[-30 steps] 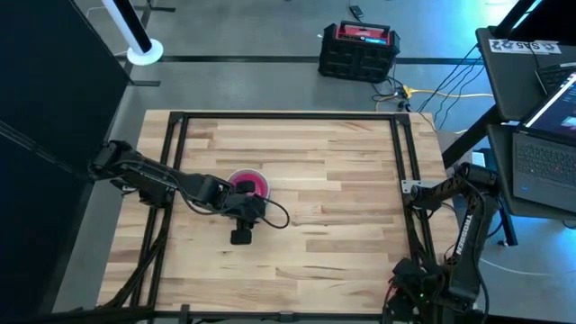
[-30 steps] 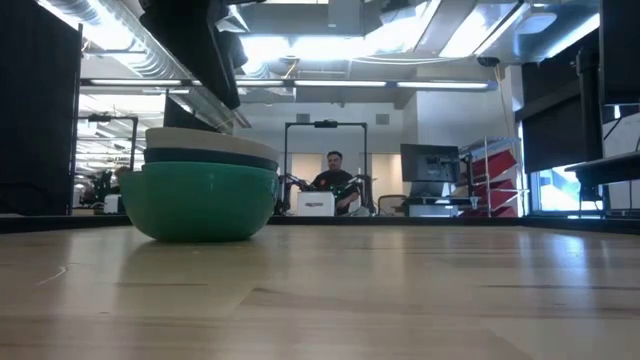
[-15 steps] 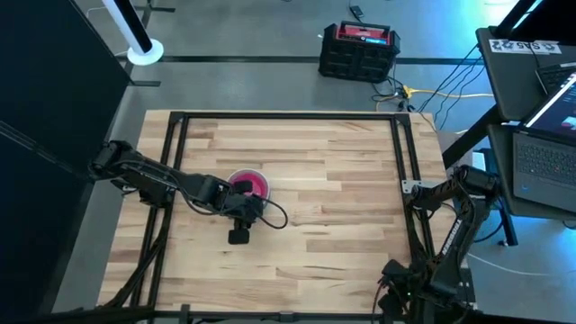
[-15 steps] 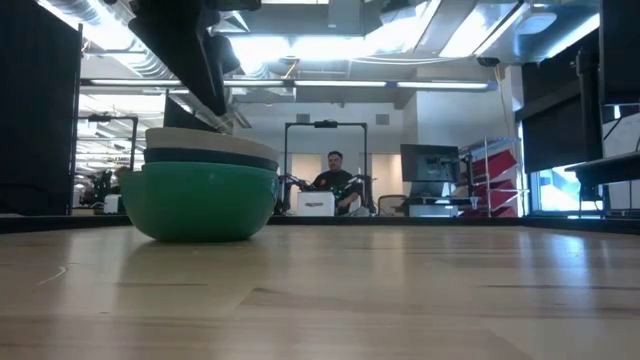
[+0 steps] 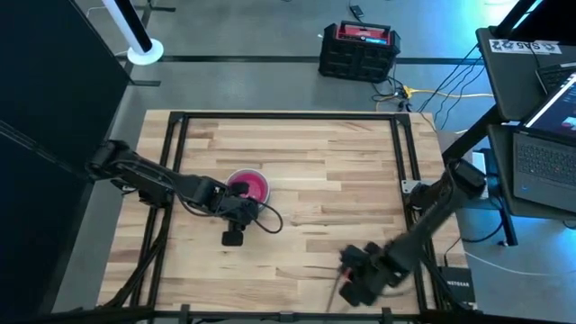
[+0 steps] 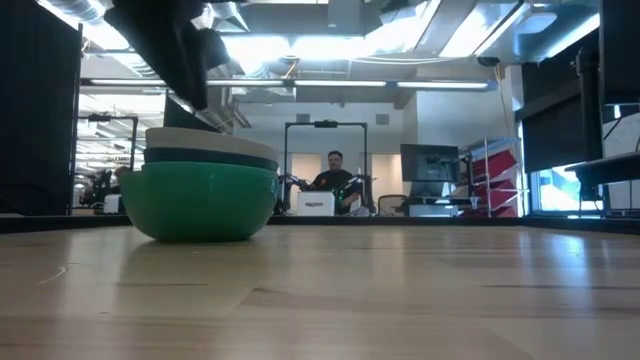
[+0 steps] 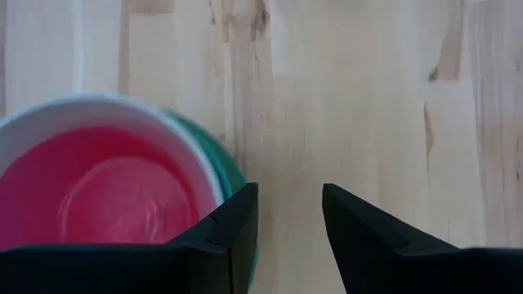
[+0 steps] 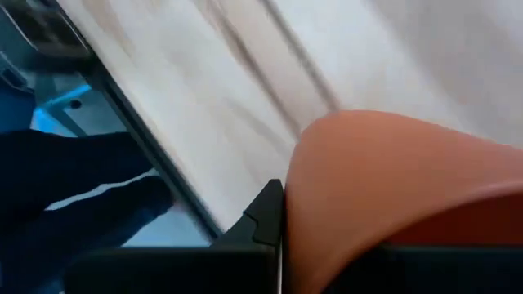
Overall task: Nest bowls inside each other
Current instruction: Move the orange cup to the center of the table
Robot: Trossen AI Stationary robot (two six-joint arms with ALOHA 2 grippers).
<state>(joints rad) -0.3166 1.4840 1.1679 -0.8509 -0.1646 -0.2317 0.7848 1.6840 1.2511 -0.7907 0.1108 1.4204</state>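
A stack of nested bowls (image 5: pixel 248 185) rests on its base left of the table's middle. From above it shows pink inside a white rim; the low view shows a teal-green outer bowl (image 6: pixel 200 200) under a dark blue rim and a pale rim. My left gripper (image 7: pixel 290 196) is open just beside the stack (image 7: pixel 114 188), on its near side, with bare wood between its fingers. My right gripper (image 5: pixel 358 277) is over the table's near edge, shut on a red bowl (image 8: pixel 392 180) that fills its wrist view. My right gripper has the red bowl by its wall (image 8: pixel 298 204). One dark finger (image 8: pixel 265 214) lies against the outside of the wall; the bowl hides the other finger. The fingers slant down, and blurred table passes behind the bowl.
Black frame rails (image 5: pixel 175 180) run along the table's left, right and far sides. A black and red case (image 5: pixel 360 49) stands on the floor beyond the far edge, laptops (image 5: pixel 544 135) at the right. A person (image 6: pixel 335 180) sits in the room behind.
My right arm has swung from beside the table's right edge toward the left, and now reaches in over the table's near edge. The bowl stack has stayed where it was.
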